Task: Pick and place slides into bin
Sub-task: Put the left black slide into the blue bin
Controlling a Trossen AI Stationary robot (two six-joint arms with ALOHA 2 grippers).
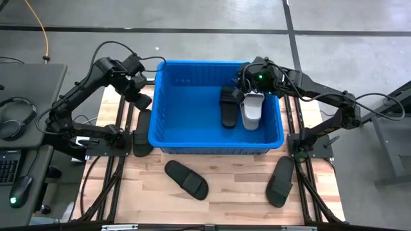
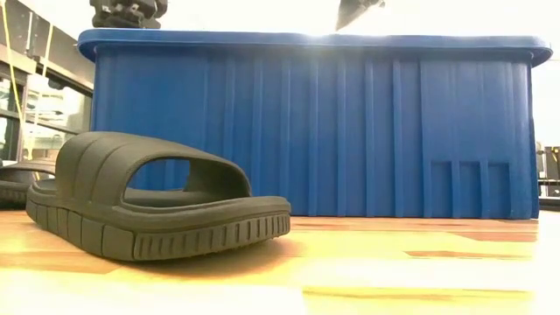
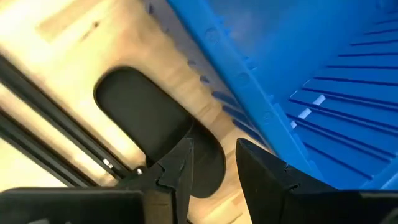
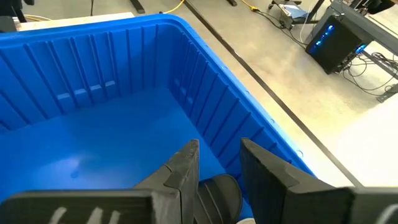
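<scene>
I hold the left gripper [image 1: 142, 97], fingers narrowly parted and empty, above the black slide [image 1: 143, 131] left of the bin [image 1: 192, 142] — I'd widen before descending; right gripper [image 1: 247, 86] hangs empty, narrowly parted, over the bin.

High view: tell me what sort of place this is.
Probably a robotics lab or workshop, not a home. A wooden table on a bare concrete floor carries two arms, slides and a blue bin. Beside it stands a desk with headphones and a mouse, and cables run across the floor.
</scene>
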